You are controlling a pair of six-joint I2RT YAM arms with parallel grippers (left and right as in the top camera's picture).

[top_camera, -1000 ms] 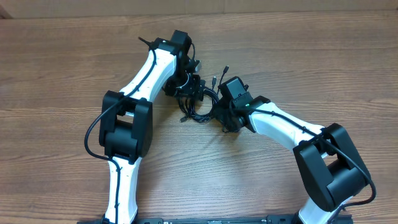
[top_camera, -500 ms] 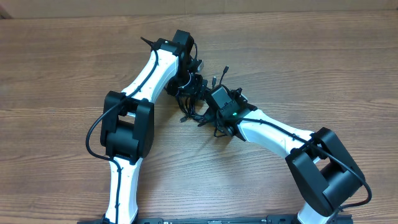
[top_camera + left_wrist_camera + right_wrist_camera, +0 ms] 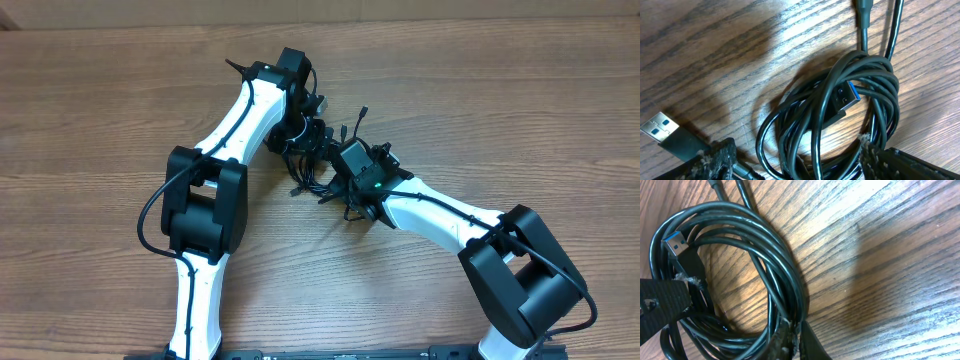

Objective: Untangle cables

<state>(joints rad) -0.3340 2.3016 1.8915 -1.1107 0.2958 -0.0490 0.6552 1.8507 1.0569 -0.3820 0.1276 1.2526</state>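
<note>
The cables (image 3: 312, 168) are a coil of thin black cords between the two arms. In the left wrist view the coil (image 3: 875, 85) lies on the wood with a blue-tongued USB plug (image 3: 846, 97) inside it and a silver USB plug (image 3: 657, 127) at the left. My left gripper (image 3: 795, 152) is open, its fingers (image 3: 715, 155) wide apart on either side of the coil's lower strands. My right gripper (image 3: 796, 337) is shut on strands at the coil's edge (image 3: 782, 270). The blue plug (image 3: 676, 245) also shows there.
The wooden table (image 3: 520, 110) lies around the bundle. Loose plug ends (image 3: 360, 115) stick out behind the coil. In the right wrist view a padded finger of the left gripper (image 3: 660, 305) stands close at the left, against the coil.
My right arm has shifted slightly left at the cable bundle and its gripper still sits at the coil's edge. My left arm has hardly moved.
</note>
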